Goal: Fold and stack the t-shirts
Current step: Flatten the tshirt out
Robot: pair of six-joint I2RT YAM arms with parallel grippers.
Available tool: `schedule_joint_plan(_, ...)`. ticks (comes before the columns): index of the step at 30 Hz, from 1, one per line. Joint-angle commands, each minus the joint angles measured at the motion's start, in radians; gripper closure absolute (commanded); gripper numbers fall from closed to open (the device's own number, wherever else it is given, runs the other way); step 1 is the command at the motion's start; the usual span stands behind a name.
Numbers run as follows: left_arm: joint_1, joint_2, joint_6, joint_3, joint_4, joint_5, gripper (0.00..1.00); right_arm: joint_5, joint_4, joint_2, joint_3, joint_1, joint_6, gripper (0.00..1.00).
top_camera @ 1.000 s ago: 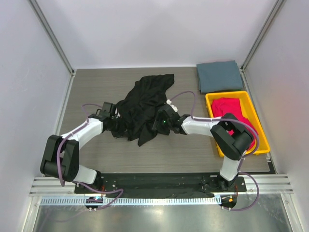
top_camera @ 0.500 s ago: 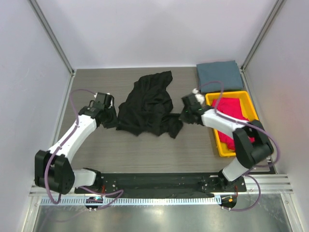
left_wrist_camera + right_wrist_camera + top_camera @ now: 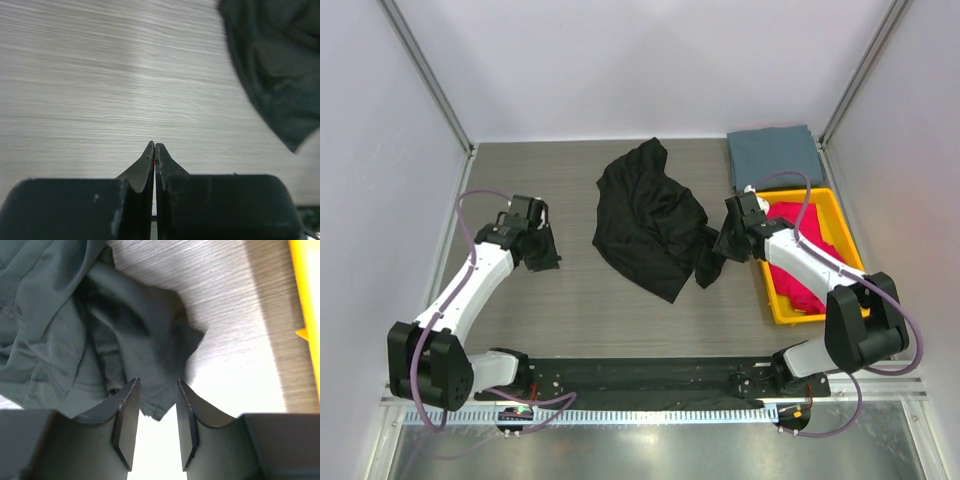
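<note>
**Operator:** Report the position of each t-shirt

**Technician:** The black t-shirt [image 3: 650, 215] lies crumpled and unfolded at the centre of the table [image 3: 570, 310]. The slate grey-blue t-shirt [image 3: 775, 157] lies folded flat in the 1 o'clock corner of the table, apart from the black one. A magenta-red t-shirt [image 3: 788, 216] lies inside the yellow tray [image 3: 798, 318]. The tray sits at 3 o'clock on the table, its far end just beside the near edge of the folded grey-blue cloth

**Operator:** Report the left pincer

**Technician:** The left pincer [image 3: 544, 258] is at 9 o'clock of the black t-shirt and apart from it. In the left wrist view both fingers are pressed together tip to tip, with nothing between them. Bare table surface lies below them. The edge of the black cloth shows at 2 o'clock in that view

**Operator:** Report the right pincer

**Technician:** The right pincer [image 3: 724, 247] is at the 4 o'clock edge of the black t-shirt, between the cloth and the yellow tray. In the right wrist view the fingers stand apart with a clear gap. A loose corner of black cloth lies under that gap, with bare table on the right side of it. The fingers are not clamped on the cloth. Whether the tips touch it cannot be told. The tray wall shows at 3 o'clock in that view
</note>
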Motion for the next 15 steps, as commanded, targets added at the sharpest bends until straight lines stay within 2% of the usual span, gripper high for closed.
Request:
schedule_joint_plan(1, 0.001, -0.036, -0.043, -0.046, 0.137, 0.251, 0.99, -0.014, -0.036, -0.069, 0.041, 0.004, -0.024, 0.60)
schedule_joint_plan(2, 0.002, -0.034, -0.074, -0.083, 0.182, 0.324, 0.88, -0.017, -0.044, -0.075, 0.040, 0.004, -0.024, 0.59)
schedule_joint_plan(3, -0.005, -0.024, -0.153, -0.106, 0.225, 0.408, 0.80, -0.022, -0.047, -0.086, 0.041, 0.004, -0.024, 0.58)
schedule_joint_plan(5, -0.063, 0.013, -0.219, -0.134, 0.334, 0.422, 0.62, -0.037, -0.047, -0.100, 0.035, 0.004, -0.021, 0.58)
schedule_joint_plan(8, -0.158, 0.096, -0.287, -0.126, 0.383, 0.360, 0.54, -0.042, -0.047, -0.136, 0.020, 0.010, -0.013, 0.58)
schedule_joint_plan(9, -0.215, 0.116, -0.298, -0.117, 0.388, 0.337, 0.53, -0.043, -0.046, -0.141, 0.017, 0.012, -0.012, 0.58)
schedule_joint_plan(11, -0.255, 0.157, -0.347, -0.109, 0.443, 0.302, 0.53, -0.046, -0.037, -0.153, 0.008, 0.013, -0.010, 0.58)
schedule_joint_plan(15, -0.355, 0.297, -0.422, -0.091, 0.549, 0.312, 0.51, -0.040, -0.035, -0.164, 0.015, 0.013, -0.022, 0.58)
